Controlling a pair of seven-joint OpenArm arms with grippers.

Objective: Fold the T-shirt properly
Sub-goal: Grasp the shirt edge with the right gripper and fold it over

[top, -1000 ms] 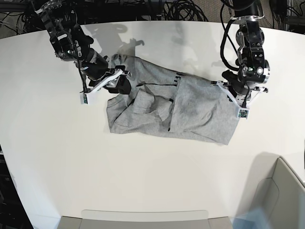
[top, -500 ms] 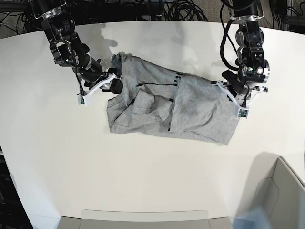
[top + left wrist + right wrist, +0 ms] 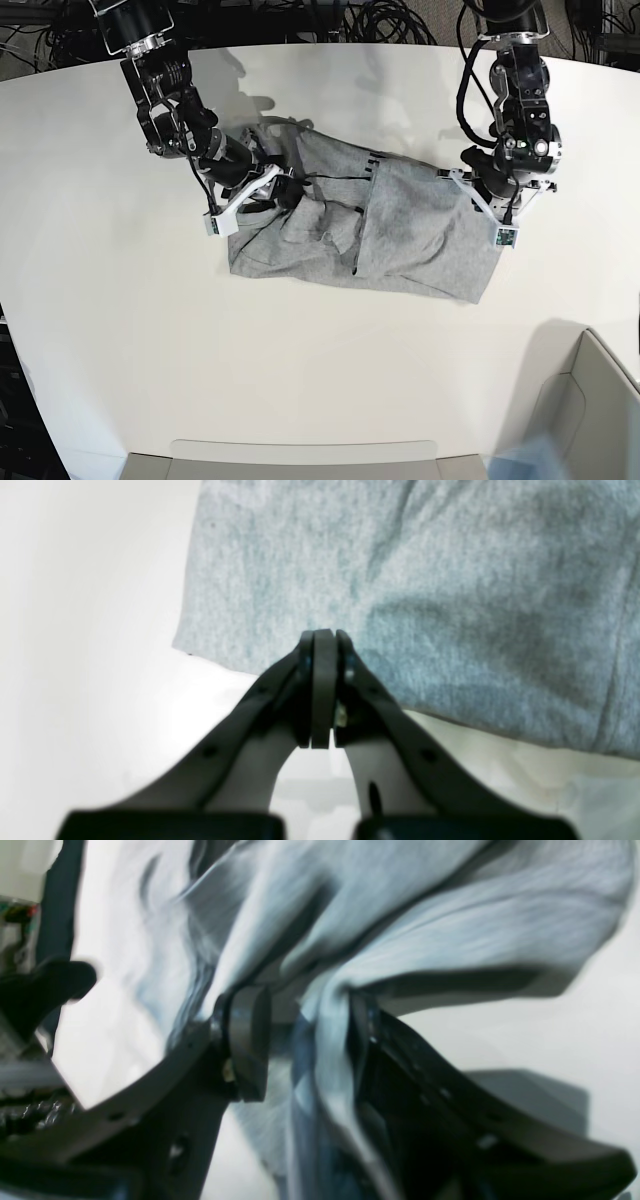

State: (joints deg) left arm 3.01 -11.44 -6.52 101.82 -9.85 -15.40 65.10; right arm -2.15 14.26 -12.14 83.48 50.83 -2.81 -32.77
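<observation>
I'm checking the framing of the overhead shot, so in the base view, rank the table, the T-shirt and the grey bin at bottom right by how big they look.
1. Table: fills most of the view.
2. T-shirt: a crumpled grey spread between the two arms.
3. Grey bin: smallest, though the frame edge cuts it off, so its full extent is unsure.

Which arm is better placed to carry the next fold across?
Probably the right. Its tool has a bunch of the T-shirt between its pads, lifted at the edge. The left tool is shut at the opposite hem, hovering over it.
</observation>
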